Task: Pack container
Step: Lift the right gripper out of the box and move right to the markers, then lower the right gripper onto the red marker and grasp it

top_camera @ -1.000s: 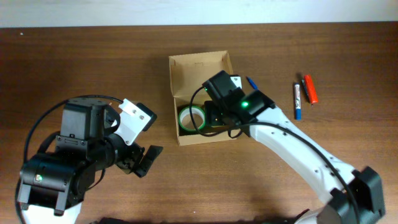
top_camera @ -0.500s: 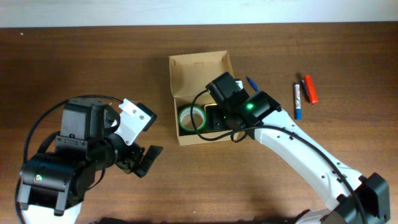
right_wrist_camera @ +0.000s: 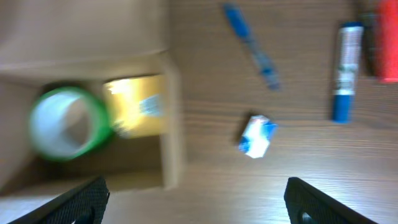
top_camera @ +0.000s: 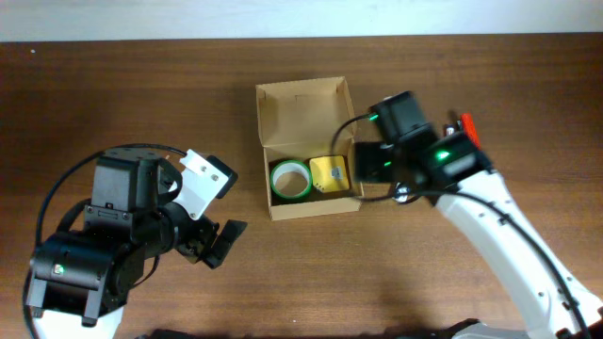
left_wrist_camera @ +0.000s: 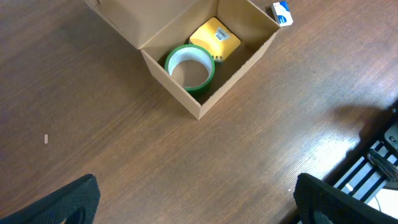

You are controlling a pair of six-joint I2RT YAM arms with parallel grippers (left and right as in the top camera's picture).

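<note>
The container (top_camera: 301, 108) is a tan cardboard box with its flap lid standing open at the back. A green tape roll (top_camera: 291, 180) and a yellow packet (top_camera: 330, 173) lie inside it. My right gripper (top_camera: 369, 162) hangs open just past the box's right wall, holding nothing. The blurred right wrist view shows that gripper (right_wrist_camera: 196, 199) over bare wood beside the box wall (right_wrist_camera: 169, 124). Down at the left, well away from the box, my left gripper (top_camera: 212, 247) stands wide open and empty. In the left wrist view the left gripper (left_wrist_camera: 199, 199) faces the box (left_wrist_camera: 149, 18) from a distance.
To the right of the box lie a small white-and-blue item (right_wrist_camera: 256, 135), a blue pen (right_wrist_camera: 252, 46), a blue marker (right_wrist_camera: 345, 71) and a red marker (right_wrist_camera: 387, 43). My right arm covers most of them in the overhead view. The table's far edge runs well away from my left gripper.
My right gripper has pulled out of the box to the right, leaving the yellow packet inside beside the tape roll. The left arm has stayed still.
</note>
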